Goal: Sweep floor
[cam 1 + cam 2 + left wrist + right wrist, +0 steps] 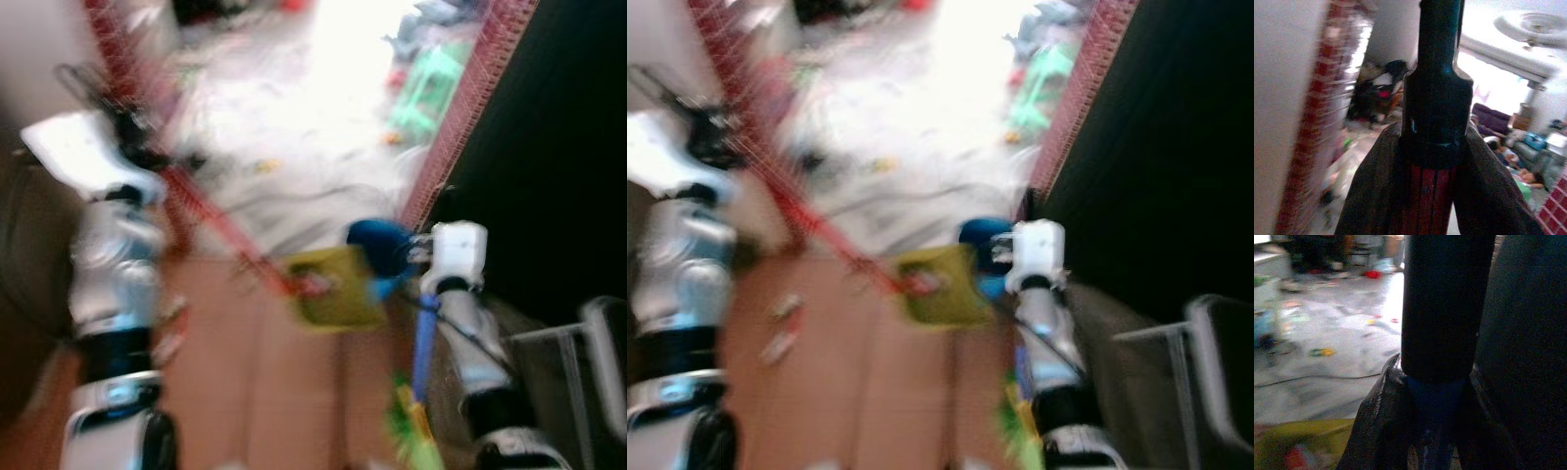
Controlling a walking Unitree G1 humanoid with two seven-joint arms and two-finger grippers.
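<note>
Blue-handled broom point(211, 220); yellow dustpan point(338, 287), red handle, both blurred

**Colours in the doorway**

Blue broom handle w/ black end; yellow-green dustpan point(336, 287), red handle. Floor point(294, 382) terracotta-brown near the robot, pale grey beyond. Red-and-white check tiles on door frame point(470, 93). Green stool point(428, 86). Arms silver, black joints.
</note>
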